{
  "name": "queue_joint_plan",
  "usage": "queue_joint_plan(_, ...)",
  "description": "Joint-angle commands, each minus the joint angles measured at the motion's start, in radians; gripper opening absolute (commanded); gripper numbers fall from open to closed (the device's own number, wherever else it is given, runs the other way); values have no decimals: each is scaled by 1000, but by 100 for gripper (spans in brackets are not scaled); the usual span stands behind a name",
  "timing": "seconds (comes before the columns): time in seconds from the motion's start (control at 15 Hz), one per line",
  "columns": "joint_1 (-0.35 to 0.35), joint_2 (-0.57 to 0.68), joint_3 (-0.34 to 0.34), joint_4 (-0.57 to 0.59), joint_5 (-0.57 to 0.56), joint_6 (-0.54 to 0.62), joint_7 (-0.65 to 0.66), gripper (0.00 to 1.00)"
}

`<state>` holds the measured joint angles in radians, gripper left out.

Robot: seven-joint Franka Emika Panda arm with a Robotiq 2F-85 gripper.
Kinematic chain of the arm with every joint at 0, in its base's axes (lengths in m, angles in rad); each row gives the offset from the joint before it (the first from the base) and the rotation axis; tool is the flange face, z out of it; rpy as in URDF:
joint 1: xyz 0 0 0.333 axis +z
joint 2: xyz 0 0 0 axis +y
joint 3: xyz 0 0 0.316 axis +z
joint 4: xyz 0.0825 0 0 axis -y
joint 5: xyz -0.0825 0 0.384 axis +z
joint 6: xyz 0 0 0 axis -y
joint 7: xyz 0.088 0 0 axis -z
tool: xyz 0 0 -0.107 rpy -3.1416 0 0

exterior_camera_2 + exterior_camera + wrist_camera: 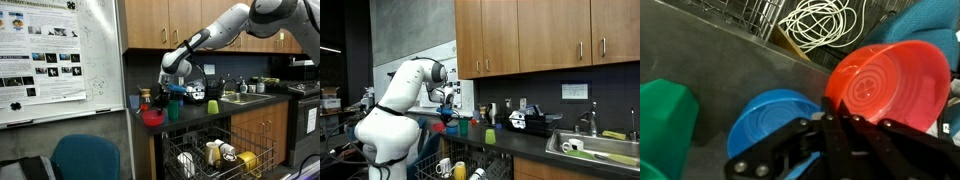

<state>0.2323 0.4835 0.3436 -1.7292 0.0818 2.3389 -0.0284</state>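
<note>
Two dark fingers of the gripper (837, 122) stand pressed narrowly together on the near rim of the red bowl (890, 85). The wrist view shows the bowl tilted, with its ringed inside turned toward the camera. In an exterior view the red bowl (152, 117) hangs just past the end of the counter (255, 100), below the gripper (170, 92), and it is pinched rather than resting on anything.

Just beside the fingers lies a blue bowl (775, 120), open side up on the dark surface, with its edge close to the red rim. Whether the two touch cannot be told. Farther out on that side stands a green cup (665, 120).

Beyond the bowls, a coil of white cable (820, 25) lies by a wire rack (745, 15), and a teal chair (90, 158) stands under the whiteboard (60, 55). The pulled-out dishwasher rack (215, 155), loaded with mugs, sits below the counter edge near the hanging bowl. Wooden cabinets (545, 35) run overhead.
</note>
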Motion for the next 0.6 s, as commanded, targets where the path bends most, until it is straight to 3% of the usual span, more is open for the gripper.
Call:
queue_joint_plan(0.0,38,39,-30,115,21,-92,16,2)
queue_joint_plan(0.53,66,97,-68,230,12,-106,53,2)
